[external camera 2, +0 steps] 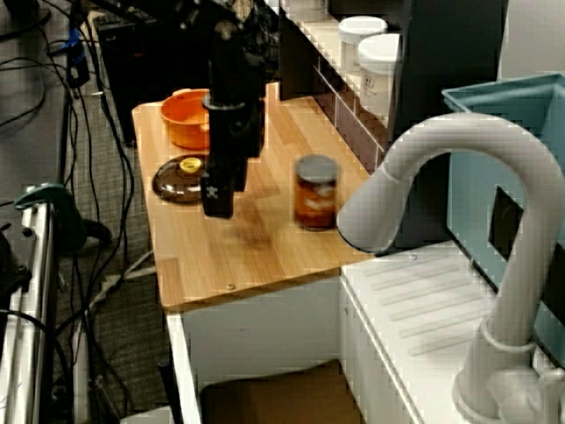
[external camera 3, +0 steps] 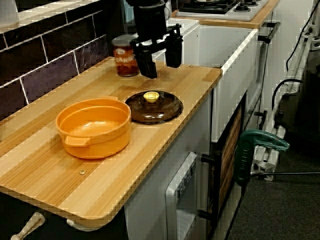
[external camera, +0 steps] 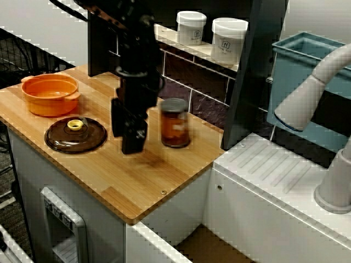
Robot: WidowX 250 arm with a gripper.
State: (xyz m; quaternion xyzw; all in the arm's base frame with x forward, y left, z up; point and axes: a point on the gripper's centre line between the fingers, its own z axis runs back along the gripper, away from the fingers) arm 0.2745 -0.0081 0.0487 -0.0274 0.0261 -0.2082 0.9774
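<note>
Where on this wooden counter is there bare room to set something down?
Bare wood lies past the orange pot at the counter end, and at the front corner beyond lid and jar. Crowded: pot and lid sit close; the open gripper hangs between lid and jar.

— What sort of place is this?
— A kitchen, by the fittings. There is a wooden surface with dark tiles behind it. A white faucet curves over a ribbed drainboard at right, and a stove sits along the top edge of the end-on view. An orange pot, a brown lid and a jar stand out.
— Someone's home?
— More a lab mock-up. Loose cables sprawl over carpet at the upper left of the side view, and a green clamp stands at the end-on view's lower right.
</note>
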